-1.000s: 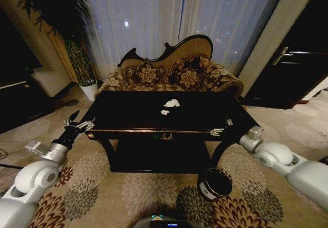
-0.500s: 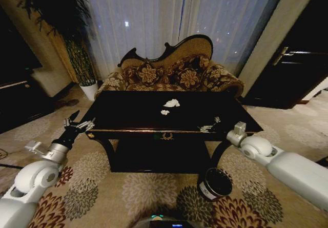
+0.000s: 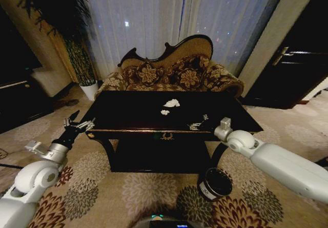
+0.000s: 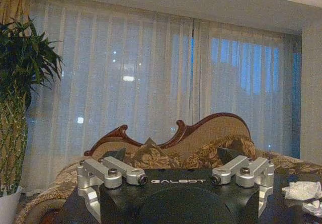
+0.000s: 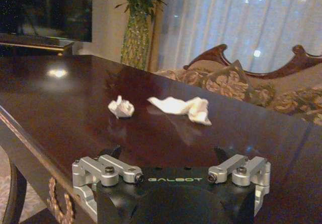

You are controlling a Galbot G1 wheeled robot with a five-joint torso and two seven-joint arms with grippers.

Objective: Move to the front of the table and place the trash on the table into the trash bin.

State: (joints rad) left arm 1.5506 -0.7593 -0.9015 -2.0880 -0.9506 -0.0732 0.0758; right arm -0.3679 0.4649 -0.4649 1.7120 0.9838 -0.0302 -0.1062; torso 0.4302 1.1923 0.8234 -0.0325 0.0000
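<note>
White crumpled paper wads; glossy black table; right tool open

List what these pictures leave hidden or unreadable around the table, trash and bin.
- Bin, head view: its inside is dark, so contents can't be told; label too small to read.
- Small wad and larger paper: undersides hidden; too small in head view to tell material.
- Right gripper, right wrist view: body cut off by the bottom edge.
- Left gripper, left wrist view: body cut off by the bottom edge.
- Table: lower shelf lost in shadow.
</note>
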